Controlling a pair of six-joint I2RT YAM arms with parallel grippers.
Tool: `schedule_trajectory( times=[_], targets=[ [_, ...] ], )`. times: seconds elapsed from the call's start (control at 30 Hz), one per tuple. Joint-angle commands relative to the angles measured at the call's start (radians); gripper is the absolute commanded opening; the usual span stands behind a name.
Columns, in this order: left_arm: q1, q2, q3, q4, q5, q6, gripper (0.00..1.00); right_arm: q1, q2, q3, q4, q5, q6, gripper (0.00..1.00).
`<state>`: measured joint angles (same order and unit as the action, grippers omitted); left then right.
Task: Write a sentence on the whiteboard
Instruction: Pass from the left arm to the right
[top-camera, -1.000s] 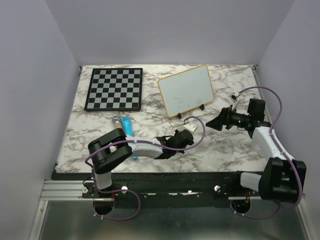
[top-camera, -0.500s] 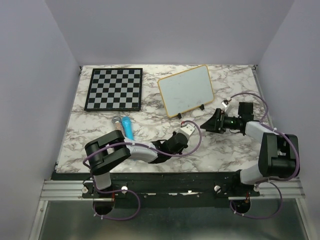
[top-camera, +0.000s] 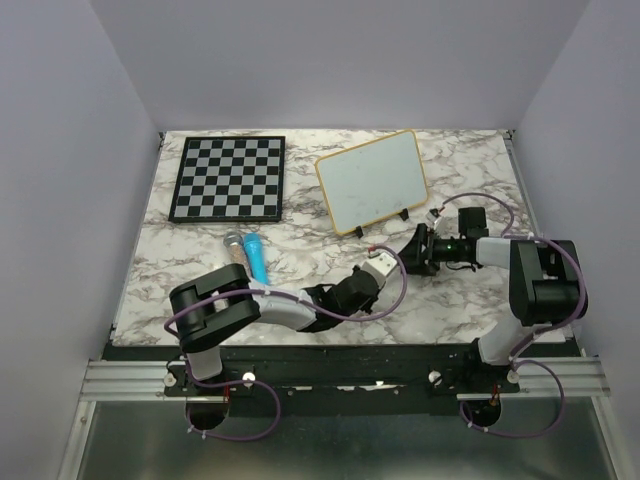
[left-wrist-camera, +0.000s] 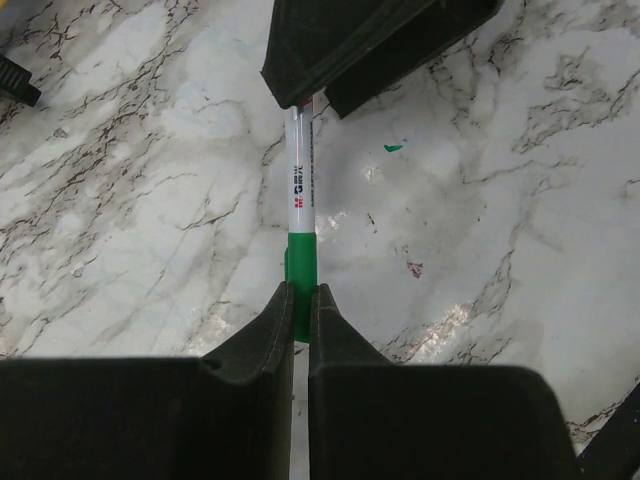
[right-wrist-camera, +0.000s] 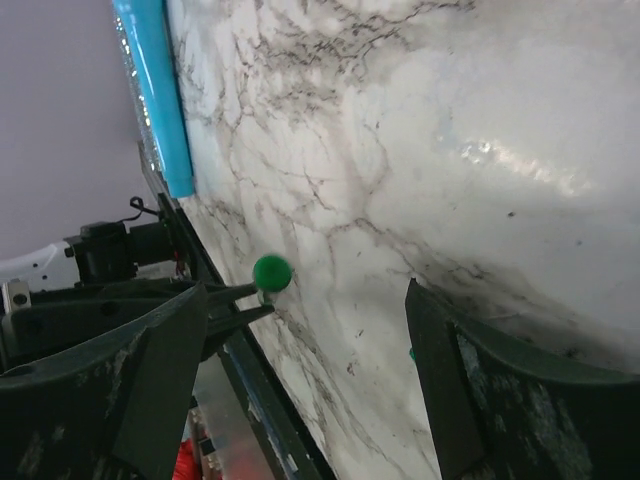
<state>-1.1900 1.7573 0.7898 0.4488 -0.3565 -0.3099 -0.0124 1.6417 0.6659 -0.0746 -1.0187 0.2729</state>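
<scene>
The whiteboard leans on small black feet at the back of the marble table; no sentence shows on its face. My left gripper is shut on the green cap of a white marker. The marker points away towards my right gripper, which faces it with both fingers wide apart. From the right wrist the marker's green end shows between those fingers, nearer the left one and touching neither. In the left wrist view the marker's far end is hidden under the right gripper's fingers.
A black-and-white chessboard lies at the back left. A blue cylinder and a grey-headed one lie near the left arm. A small green spot marks the marble beside the marker.
My right arm has folded in and swung left, bringing its gripper up to the marker's far end. Its fingers have narrowed a little. The left gripper keeps hold of the marker and has barely shifted.
</scene>
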Motion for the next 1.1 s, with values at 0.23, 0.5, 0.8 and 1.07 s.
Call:
schedule_trajectory(
  times=[0.23,0.5,0.8,1.07],
  targets=[
    [-0.014,0.027,0.049,0.008,0.013,0.0,0.0,0.0,0.17,0.118,-0.001,-0.087,0.04,0.66],
    [-0.013,0.065,0.089,-0.035,-0.013,-0.011,0.0,0.0,0.17,0.126,-0.002,-0.121,0.043,0.45],
    [-0.007,0.068,0.115,-0.082,-0.022,-0.044,0.01,0.005,0.138,0.136,-0.014,-0.126,0.026,0.01],
    [0.052,-0.129,-0.106,0.08,0.155,-0.135,0.83,0.005,0.015,0.161,-0.062,-0.162,-0.072,0.01]
  ],
)
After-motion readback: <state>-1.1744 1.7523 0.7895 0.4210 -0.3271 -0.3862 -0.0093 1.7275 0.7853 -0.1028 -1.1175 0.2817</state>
